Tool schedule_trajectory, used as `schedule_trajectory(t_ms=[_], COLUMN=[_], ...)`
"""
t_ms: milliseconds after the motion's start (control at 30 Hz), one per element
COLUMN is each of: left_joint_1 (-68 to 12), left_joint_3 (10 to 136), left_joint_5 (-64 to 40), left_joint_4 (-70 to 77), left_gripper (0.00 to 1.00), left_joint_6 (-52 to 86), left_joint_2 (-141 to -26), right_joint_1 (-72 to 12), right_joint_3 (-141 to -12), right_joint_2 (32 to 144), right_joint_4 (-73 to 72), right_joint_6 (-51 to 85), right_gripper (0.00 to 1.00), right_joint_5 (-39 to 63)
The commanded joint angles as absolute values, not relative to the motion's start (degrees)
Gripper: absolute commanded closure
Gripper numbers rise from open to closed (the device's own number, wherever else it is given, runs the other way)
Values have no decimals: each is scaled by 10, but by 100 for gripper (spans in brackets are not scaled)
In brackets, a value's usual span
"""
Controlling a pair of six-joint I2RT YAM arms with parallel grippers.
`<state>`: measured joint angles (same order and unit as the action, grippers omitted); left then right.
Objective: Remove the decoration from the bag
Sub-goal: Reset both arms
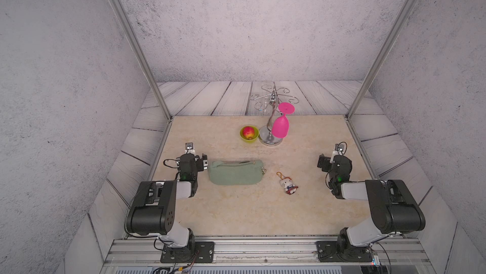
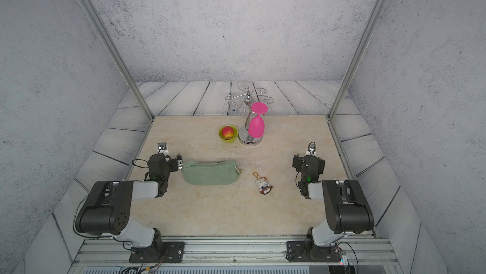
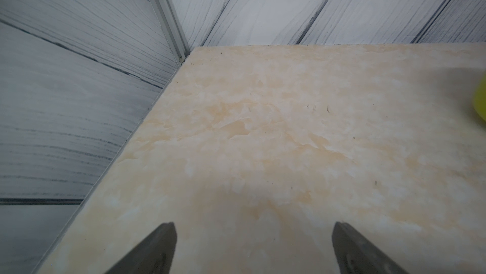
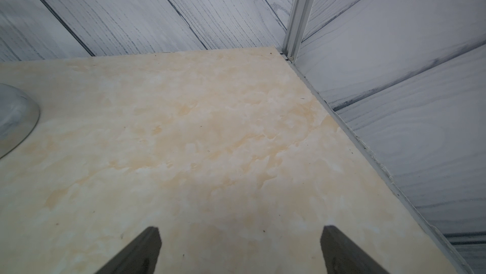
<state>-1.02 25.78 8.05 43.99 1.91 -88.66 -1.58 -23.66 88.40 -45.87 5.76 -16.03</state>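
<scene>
A: What is the biggest thing here?

B: The bench point(image 1: 236, 212). An arm sits folded low at each side edge of it, I think so that the middle is free.

A: And the fingers?

B: The left fingers point(image 3: 157, 251) are spread wide with only bare bench between them. The right fingers point(image 4: 142, 251) are the same, spread and holding nothing. Both pairs point to the far corners, away from the things.

A: Where is the bag?

B: The bag point(image 1: 235, 172) lies flat on its side, just beside the left arm. Its zip looks closed, so I cannot tell what is inside.

A: Other containers?

B: A pink glass point(image 1: 280, 126) hangs upside down on a metal stand point(image 1: 270, 140), so it holds nothing. Next to the stand, a green bowl point(image 1: 249, 140) holds one red fruit point(image 1: 248, 132).

A: And the decoration?

B: The decoration point(image 1: 288, 184) lies on the bench between the bag and the right arm, apart from both. Its orange clasp point(image 1: 279, 174) points toward the bag but does not touch the bag's small ring point(image 1: 264, 172). So I judge it is already off, and the task looks finished.
</scene>
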Motion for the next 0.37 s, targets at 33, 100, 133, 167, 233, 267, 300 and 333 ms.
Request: schedule_trajectory(t_ms=[33, 100, 133, 167, 233, 267, 300, 333], left_joint_1=[-7, -7, -7, -7, -7, -7, -7, -7], left_joint_3=[263, 264, 263, 264, 263, 264, 264, 264], left_joint_5=[75, 75, 75, 74, 74, 74, 74, 74], left_joint_4=[444, 441, 442, 437, 440, 439, 439, 439], left_gripper=[2, 1, 2, 2, 2, 2, 2, 2], left_joint_6=[21, 22, 22, 22, 22, 22, 22, 22], left_joint_2=[-880, -879, -879, -878, -878, -878, -878, -878], right_joint_1=[-18, -18, -19, -19, -18, -19, -19, -19], right_joint_3=[-246, -249, -253, -253, -253, -253, -249, -247], right_joint_2=[875, 876, 876, 876, 876, 875, 872, 871], right_joint_4=[-440, -438, -427, -426, -429, -428, -431, -434], right_joint_6=[59, 59, 61, 61, 61, 62, 61, 61], right_gripper=[1, 1, 1, 1, 1, 1, 1, 1], right_joint_5=[-160, -160, -162, -162, -162, -163, -162, -161])
